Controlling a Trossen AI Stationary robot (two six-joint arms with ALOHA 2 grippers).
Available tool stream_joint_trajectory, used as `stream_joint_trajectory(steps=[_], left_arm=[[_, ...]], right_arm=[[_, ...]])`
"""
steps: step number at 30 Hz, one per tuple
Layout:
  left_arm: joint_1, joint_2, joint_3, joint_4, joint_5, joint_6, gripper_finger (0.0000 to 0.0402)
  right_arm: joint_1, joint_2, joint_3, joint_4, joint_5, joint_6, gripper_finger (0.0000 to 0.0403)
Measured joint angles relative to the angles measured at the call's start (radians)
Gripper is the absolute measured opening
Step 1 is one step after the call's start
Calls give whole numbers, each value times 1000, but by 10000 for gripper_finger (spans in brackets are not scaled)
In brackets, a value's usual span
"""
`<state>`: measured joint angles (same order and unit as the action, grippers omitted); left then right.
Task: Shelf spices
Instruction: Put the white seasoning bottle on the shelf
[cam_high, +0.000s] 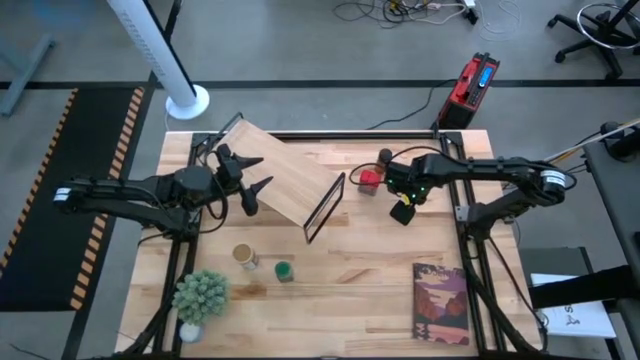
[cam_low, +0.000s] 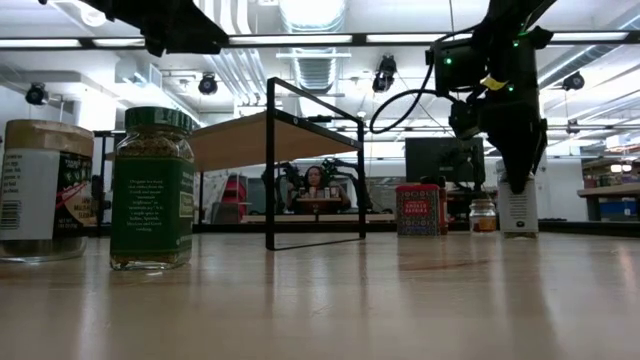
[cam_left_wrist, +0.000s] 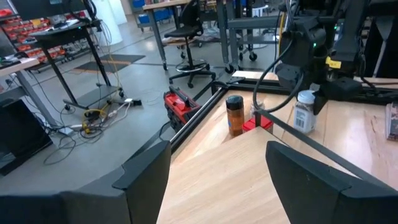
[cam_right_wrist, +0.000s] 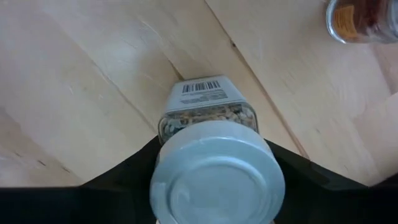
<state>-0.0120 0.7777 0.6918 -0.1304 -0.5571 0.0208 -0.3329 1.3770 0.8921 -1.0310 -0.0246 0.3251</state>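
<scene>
The right gripper (cam_right_wrist: 214, 186) clasps a white-lidded jar (cam_right_wrist: 211, 149) on the table (cam_high: 370, 290), beside the red tin (cam_high: 370, 180) and brown jar (cam_high: 385, 157). The left gripper (cam_high: 255, 178), fingers spread and empty, hovers over the slanted shelf (cam_high: 290, 175). The green-lidded jar (cam_high: 284, 271) and tan-topped jar (cam_high: 244, 256) stand near the plant (cam_high: 200, 295).

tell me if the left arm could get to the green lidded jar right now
Probably yes. The left end effector is open and holds nothing, and the green-lidded jar stands on bare table in front of the shelf, with only the tan-topped jar nearby.
</scene>
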Motion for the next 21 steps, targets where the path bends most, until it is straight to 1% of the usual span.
stream_joint_trajectory(steps=[8, 15, 21], left_arm=[[0, 0, 0, -9, 0, -1, 242], [0, 0, 0, -11, 0, -4, 235], [0, 0, 0, -12, 0, -4, 237]], right_arm=[[1, 3, 0, 1, 6, -10, 180], [2, -8, -3, -8, -3, -11, 180], [16, -16, -1, -14, -10, -13, 179]])
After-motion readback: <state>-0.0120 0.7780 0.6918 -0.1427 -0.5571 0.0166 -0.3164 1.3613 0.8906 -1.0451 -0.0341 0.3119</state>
